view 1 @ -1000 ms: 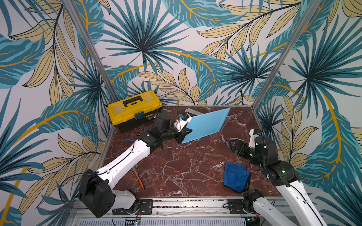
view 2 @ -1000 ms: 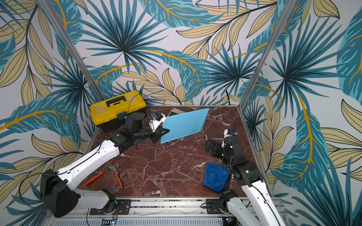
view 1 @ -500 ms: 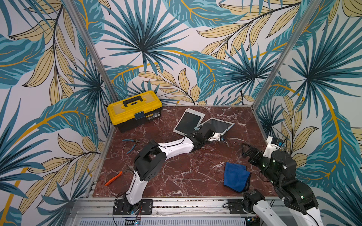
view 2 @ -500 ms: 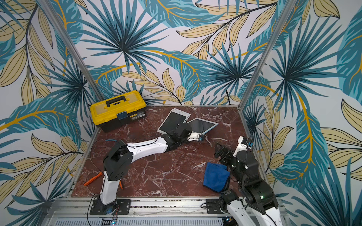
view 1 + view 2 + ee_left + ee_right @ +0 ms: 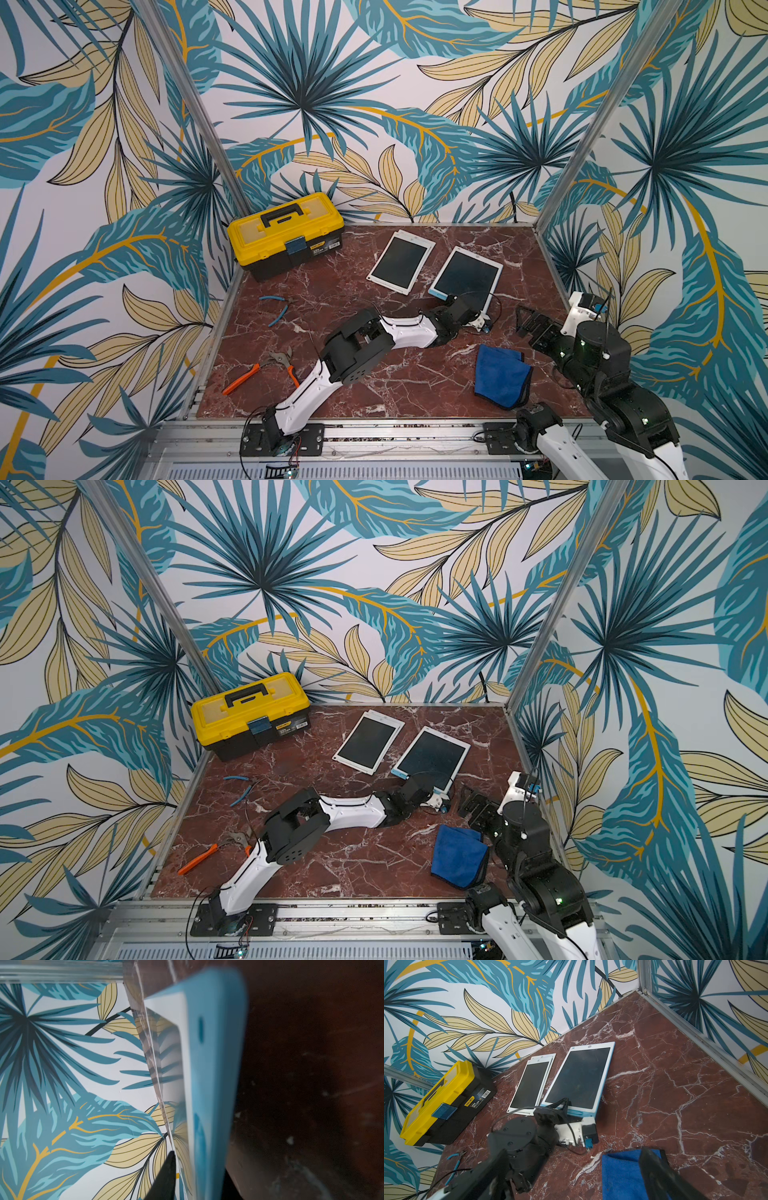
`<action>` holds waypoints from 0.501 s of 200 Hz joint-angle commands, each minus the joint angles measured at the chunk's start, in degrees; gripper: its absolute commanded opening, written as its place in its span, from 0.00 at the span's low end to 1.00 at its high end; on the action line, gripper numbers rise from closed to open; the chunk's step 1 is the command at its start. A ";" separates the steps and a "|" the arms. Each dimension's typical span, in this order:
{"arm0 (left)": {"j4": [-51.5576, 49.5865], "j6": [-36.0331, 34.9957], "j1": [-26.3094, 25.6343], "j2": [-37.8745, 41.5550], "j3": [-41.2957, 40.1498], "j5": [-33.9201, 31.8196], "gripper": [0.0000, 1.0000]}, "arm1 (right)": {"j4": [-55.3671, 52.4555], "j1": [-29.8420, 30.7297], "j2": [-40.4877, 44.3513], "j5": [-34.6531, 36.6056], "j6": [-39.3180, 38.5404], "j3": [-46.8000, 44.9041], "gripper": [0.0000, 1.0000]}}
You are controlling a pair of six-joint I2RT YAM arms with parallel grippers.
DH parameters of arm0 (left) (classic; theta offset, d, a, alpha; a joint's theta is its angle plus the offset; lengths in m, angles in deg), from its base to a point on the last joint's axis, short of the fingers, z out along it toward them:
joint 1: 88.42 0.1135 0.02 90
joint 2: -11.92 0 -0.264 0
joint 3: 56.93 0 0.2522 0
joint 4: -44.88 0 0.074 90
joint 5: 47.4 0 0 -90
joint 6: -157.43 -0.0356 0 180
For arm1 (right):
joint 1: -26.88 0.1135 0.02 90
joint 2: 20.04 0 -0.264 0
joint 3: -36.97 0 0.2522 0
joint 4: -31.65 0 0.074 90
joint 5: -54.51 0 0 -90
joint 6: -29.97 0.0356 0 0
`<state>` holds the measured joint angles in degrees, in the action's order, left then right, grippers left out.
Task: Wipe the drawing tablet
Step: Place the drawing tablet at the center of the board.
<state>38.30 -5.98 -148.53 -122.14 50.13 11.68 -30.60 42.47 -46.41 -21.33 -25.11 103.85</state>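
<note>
Left gripper (image 5: 564,1105): low over the table, black fingers (image 5: 166,1176) at the near short edge of the tablet. Whether they pinch that edge or are just letting go of it cannot be told.
Left arm (image 5: 407,332): stretched across the marble, wrist beside the tablet's near end in both top views.
Right gripper (image 5: 528,326): jaws spread wide with nothing between them, in the air by the right wall, beyond the cloth and to the right of the tablet's near end.
Tablet (image 5: 467,274): blue-rimmed, dark screen up, near end slightly raised off the marble, slanted toward the back right of the table. The left wrist view shows the tablet (image 5: 214,1064) as a blue edge and white bezel right beside one finger.
Cloth (image 5: 500,380): blue and folded, on the marble at front right, apart from the tablet. In the right wrist view one right-gripper finger crosses in front of the cloth (image 5: 618,1174).
White tablets (image 5: 401,259): two, stacked slightly askew, just left of the blue one.
Toolbox (image 5: 286,232): yellow lid, black base, shut, in the back left corner.
Cutters (image 5: 276,309): blue-handled, on the marble in front of the toolbox.
Pliers (image 5: 257,370): orange-handled, near the front left edge, beside the left arm.
Table (image 5: 374,386): red-brown marble with white veins, leaf-print walls (image 5: 374,104) around it.
</note>
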 commanded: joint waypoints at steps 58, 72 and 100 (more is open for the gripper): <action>2.22 5.97 -0.27 0.97 0.33 -3.45 1.00 | -0.87 0.23 -0.60 0.16 -0.11 -1.53 0.99; 2.22 6.74 -0.49 1.54 0.06 -3.77 1.00 | -0.82 0.23 -0.67 0.26 -0.16 -1.75 0.99; 2.06 9.15 -1.61 5.94 -2.99 -3.84 1.00 | -0.75 0.23 -0.62 0.46 0.04 -2.06 0.99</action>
<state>39.61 0.12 -149.10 -121.97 49.63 8.27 -30.88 42.47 -46.78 -21.38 -25.11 102.96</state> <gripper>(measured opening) 0.994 0.992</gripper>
